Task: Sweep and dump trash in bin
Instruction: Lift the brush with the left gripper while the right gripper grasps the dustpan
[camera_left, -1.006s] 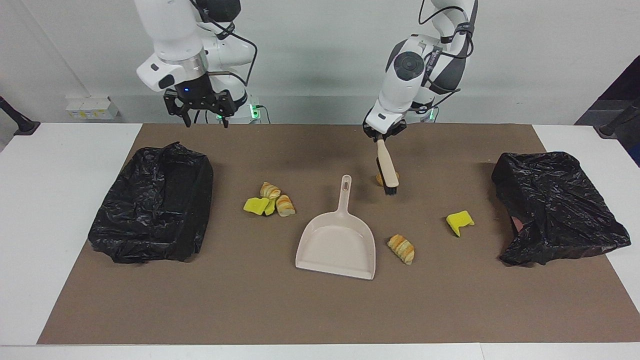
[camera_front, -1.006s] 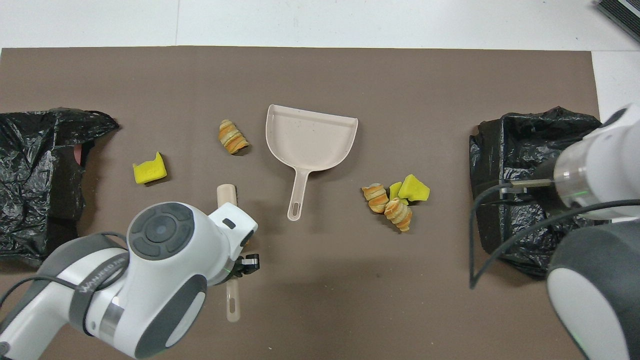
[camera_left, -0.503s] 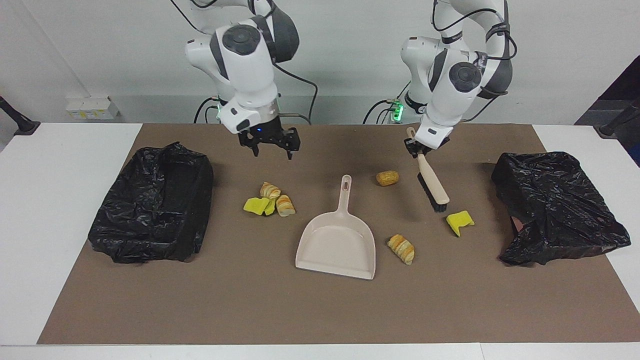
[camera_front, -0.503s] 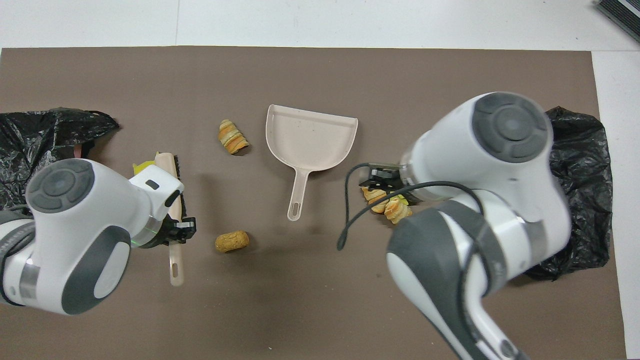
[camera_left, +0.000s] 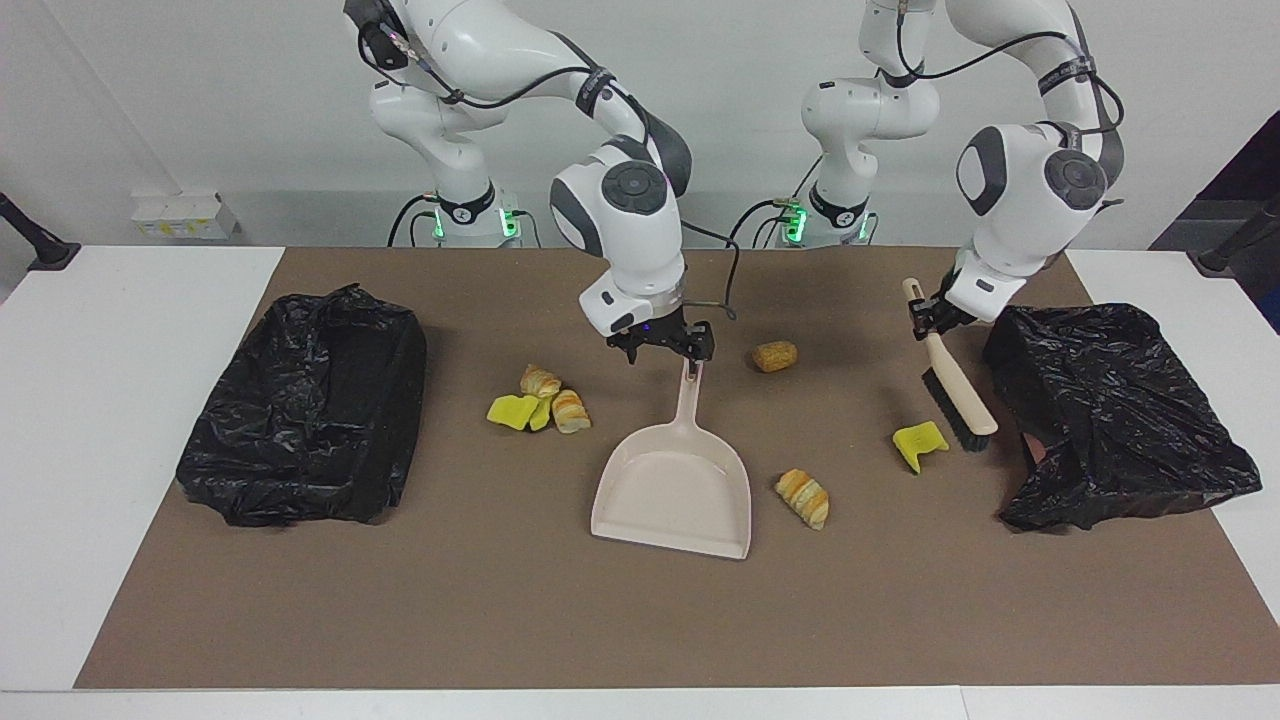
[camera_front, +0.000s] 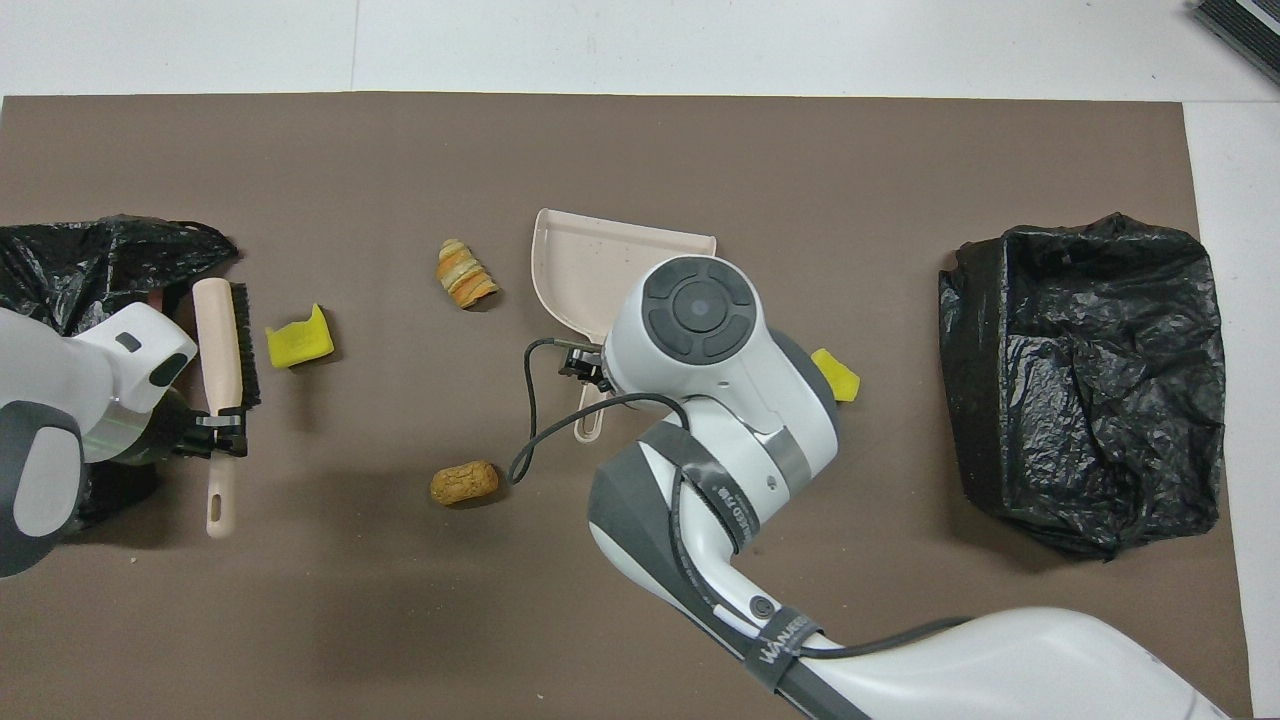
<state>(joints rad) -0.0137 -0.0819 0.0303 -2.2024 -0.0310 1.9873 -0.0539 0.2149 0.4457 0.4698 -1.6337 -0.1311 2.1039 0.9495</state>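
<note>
Changes first: right gripper (camera_left: 660, 352), earlier up over the mat near its own base, now hovers well above the tip of the dustpan (camera_left: 672, 485) handle, jaws spread wide, not clenched. Left gripper (camera_left: 928, 322), clamped on the hand brush (camera_left: 955, 385) handle, has carried the brush from beside the bun (camera_left: 774, 355) out to the left arm's end, bristles now low between the lone yellow sponge chunk (camera_left: 919, 444) and the crumpled black bag-lined bin (camera_left: 1110, 415). Trash itself hasn't moved.

Near to far from the robots: bun, round, brown, crumbly-looking, near the dustpan handle tip. Next the cluster toward the right arm's end: two striped croissant pieces (camera_left: 555, 397) touching yellow sponge chunks (camera_left: 518, 411). Then the lone chunk, notched, porous. Farthest: smooth beige plastic dustpan tray, and one striped croissant piece (camera_left: 803, 497) just beside it. Second glossy, wrinkled black bin (camera_left: 305, 410) at the right arm's end. Brown mat (camera_left: 500, 610), matte.
</note>
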